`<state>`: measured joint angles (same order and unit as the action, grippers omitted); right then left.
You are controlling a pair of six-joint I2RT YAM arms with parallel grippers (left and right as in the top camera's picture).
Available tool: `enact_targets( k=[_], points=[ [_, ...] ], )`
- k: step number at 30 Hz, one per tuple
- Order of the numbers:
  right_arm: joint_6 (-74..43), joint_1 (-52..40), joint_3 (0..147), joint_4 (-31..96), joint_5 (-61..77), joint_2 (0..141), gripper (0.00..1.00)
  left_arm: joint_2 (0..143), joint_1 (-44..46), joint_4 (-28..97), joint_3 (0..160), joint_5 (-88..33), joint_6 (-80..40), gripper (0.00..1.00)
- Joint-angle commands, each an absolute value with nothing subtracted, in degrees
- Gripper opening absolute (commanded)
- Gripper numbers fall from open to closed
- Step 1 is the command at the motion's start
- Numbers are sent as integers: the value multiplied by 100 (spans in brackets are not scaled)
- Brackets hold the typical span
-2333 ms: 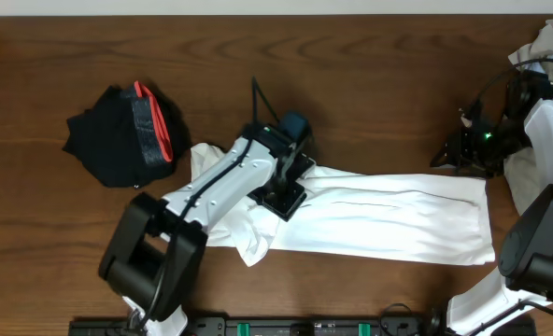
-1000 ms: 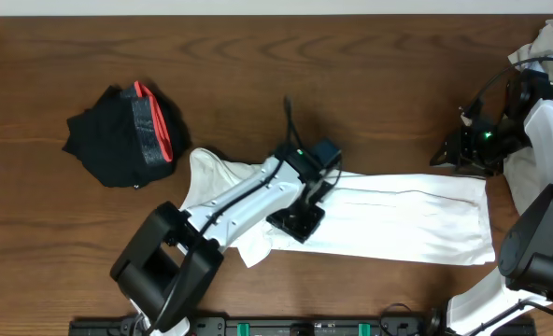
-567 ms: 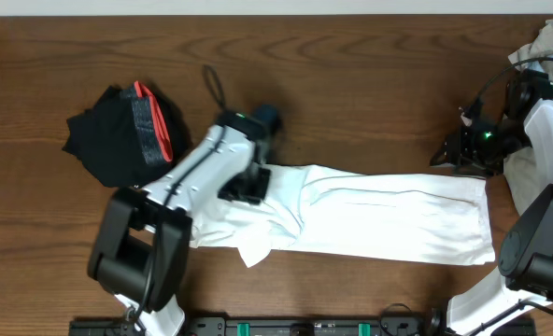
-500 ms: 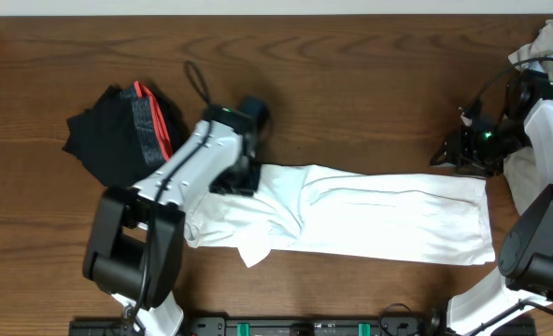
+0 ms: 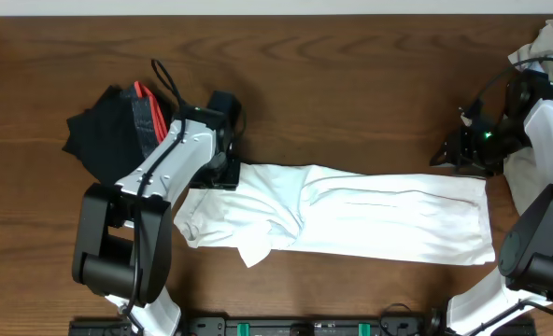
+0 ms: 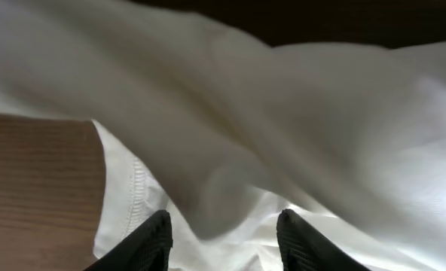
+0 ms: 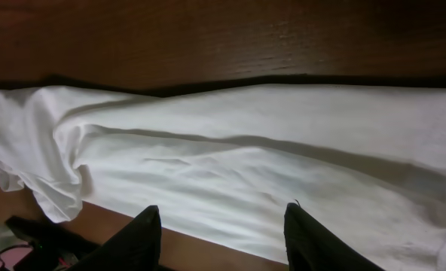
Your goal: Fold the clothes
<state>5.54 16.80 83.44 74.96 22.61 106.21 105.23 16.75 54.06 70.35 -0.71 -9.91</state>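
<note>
The white T-shirt [image 5: 379, 215] lies in a long band across the table, its left end bunched and creased. My left gripper [image 5: 224, 175] hangs over the shirt's upper left corner. In the left wrist view its fingers [image 6: 227, 242] are open, with a raised fold of the white T-shirt [image 6: 230, 135] just in front of them. My right gripper [image 5: 447, 156] hovers at the shirt's upper right corner. It is open and empty [image 7: 223, 241] above the shirt [image 7: 245, 165]. The black garment with a grey-and-red band [image 5: 118, 131] lies at the far left.
A pale crumpled garment [image 5: 541, 42] lies at the back right corner behind the right arm. The arm bases stand at the front edge. Bare brown table [image 5: 351, 84] stretches behind the shirt.
My left arm has swung from the shirt's middle to its upper left corner. The shirt's left end has been drawn out leftward and lies flatter. The right arm has not moved.
</note>
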Motion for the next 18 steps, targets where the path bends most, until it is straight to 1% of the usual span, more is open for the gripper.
enact_targets(
  k=[1,4,5,9,15,18],
  points=[
    [650,1643,8311,7496,2338,10521,51,10418,1651,5358,6899,47,-766,35],
    [650,1643,8311,7500,2338,10521,51,10409,1643,5188,6904,51,-729,9],
    [650,1643,8311,7498,2338,10521,51,10407,1640,5113,6910,51,-729,6],
    [650,1643,8311,7500,2338,10521,51,10403,1638,4998,7102,119,-729,6],
    [650,1643,8311,7494,2338,10521,51,10370,1638,4882,7500,849,-685,6],
    [650,1643,8311,7494,2338,10521,51,10370,1638,4713,7531,998,-554,6]
  ],
)
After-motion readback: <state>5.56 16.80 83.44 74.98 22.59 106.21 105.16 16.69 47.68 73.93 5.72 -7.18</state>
